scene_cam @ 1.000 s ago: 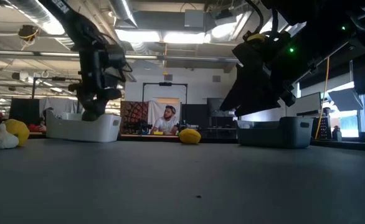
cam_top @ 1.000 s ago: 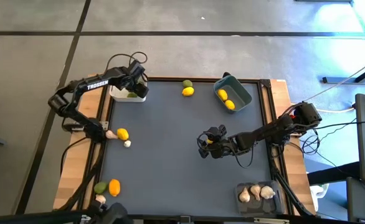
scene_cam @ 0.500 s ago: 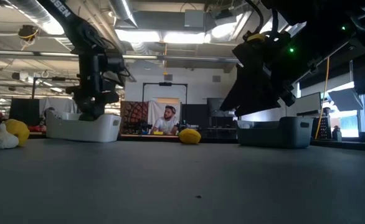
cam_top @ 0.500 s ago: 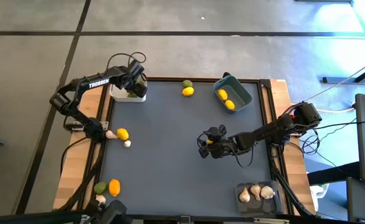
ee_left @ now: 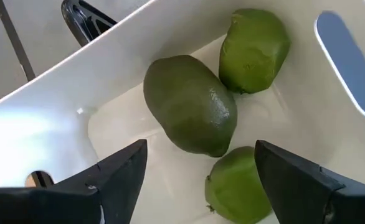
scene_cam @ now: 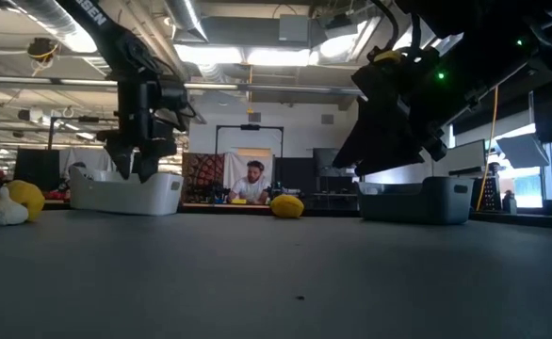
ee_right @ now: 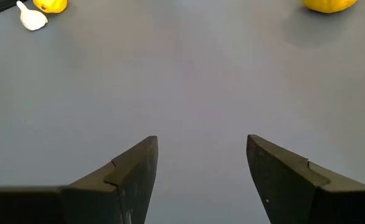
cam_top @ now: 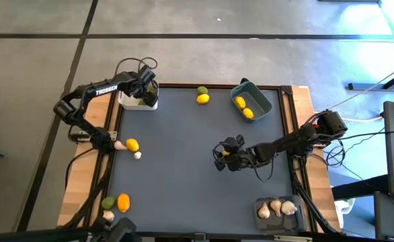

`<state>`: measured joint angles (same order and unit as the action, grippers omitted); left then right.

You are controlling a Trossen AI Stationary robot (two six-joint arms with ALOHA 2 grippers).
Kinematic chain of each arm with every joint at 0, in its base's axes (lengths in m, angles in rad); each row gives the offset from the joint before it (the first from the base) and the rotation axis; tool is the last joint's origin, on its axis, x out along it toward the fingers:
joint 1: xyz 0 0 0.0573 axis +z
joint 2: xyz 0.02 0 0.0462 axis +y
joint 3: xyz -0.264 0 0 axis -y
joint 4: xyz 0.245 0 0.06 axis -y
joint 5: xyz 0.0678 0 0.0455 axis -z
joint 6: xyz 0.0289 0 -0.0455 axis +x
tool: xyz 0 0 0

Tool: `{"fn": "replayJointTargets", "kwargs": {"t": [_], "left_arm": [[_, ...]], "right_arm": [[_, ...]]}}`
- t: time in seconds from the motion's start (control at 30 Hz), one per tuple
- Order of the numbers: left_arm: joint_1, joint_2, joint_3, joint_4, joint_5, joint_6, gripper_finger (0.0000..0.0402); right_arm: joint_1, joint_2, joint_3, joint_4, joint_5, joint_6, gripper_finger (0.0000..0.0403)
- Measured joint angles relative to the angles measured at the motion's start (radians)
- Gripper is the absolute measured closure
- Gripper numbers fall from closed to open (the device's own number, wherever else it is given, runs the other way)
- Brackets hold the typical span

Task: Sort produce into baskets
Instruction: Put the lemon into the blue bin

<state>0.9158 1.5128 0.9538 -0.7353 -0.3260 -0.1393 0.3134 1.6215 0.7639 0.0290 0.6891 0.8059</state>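
From above, your left hand (cam_top: 143, 94) hangs over the white basket (cam_top: 131, 102) at the far left corner of the table (cam_top: 183, 168). Your right hand (cam_top: 222, 156) sits low over the bare middle of the table. The blue-grey basket (cam_top: 257, 101) holds two lemons (cam_top: 244, 107); the dark grey basket (cam_top: 278, 210) at the near right corner holds garlic bulbs (cam_top: 276, 208). Loose pieces lie at the far edge (a green fruit (cam_top: 202, 90) touching a lemon (cam_top: 202, 99)) and along the left edge.

From table height, your left hand (scene_cam: 135, 169) points down just above the white basket (scene_cam: 125, 193), fingers spread.

Through your left wrist camera, the spread fingers (ee_left: 123, 171) frame three green fruits (ee_left: 192, 102) lying together inside the white basket (ee_left: 33, 124); nothing is pinched.

Through your right wrist camera, the fingers (ee_right: 136, 165) stand spread over bare table (ee_right: 195, 93), holding nothing, with a lemon (ee_right: 48, 5) and a garlic bulb (ee_right: 32, 18) well beyond.
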Motion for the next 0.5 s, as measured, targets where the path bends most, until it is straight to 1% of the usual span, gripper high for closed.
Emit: {"fn": "replayJointTargets", "kwargs": {"t": [0.13,0.23,0.5], "left_arm": [[-0.013,-0.04,0.0,-0.006,0.0,0.004,0.0118],[-0.029,-0.082,0.009,-0.042,0.005,0.004,0.0124],[-0.132,-0.209,0.016,-0.167,0.075,-0.016,0.0127]], "right_arm": [[0.0,0.0,0.0,0.011,0.0,0.0,0.0159],[0.0,0.0,0.0,0.012,0.0,0.0,0.0159],[0.0,0.0,0.0,0.015,0.0,0.0,0.0159]]}}
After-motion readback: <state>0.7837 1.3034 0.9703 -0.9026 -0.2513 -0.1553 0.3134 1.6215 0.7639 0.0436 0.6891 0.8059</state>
